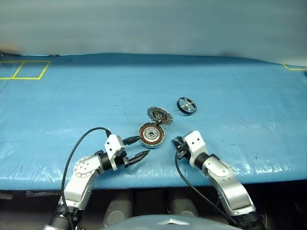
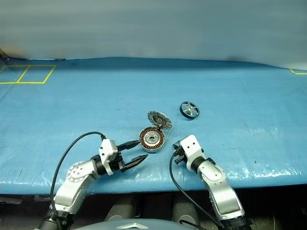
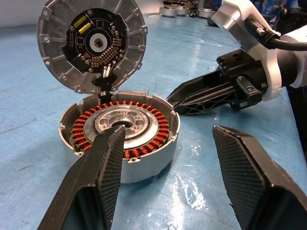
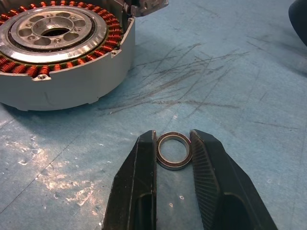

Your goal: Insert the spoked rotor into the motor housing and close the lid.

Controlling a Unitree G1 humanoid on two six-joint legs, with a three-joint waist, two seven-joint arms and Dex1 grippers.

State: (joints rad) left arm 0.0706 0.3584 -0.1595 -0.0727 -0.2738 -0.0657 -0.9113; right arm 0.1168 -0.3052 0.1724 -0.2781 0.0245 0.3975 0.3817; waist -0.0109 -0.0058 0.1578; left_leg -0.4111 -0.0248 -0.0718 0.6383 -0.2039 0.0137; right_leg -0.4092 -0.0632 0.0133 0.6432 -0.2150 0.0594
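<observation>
Counter: covered in blue sheeting, scratched and scuffed near the front edge. Yellow tape rectangles at the far left corner; a short yellow mark at the far right.

Lying on it:
- motor housing, near the front, copper coils exposed, lid standing open behind it.
- spoked rotor, further back and to the right, well apart from the housing.

Small metal ring: held between the right gripper's fingers, just beside the housing.

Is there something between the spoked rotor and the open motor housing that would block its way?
Nothing visible does. The spoked rotor lies apart on the blue table, with bare surface between it and the motor housing. The lid stands open, so the coil ring is uncovered.
</observation>
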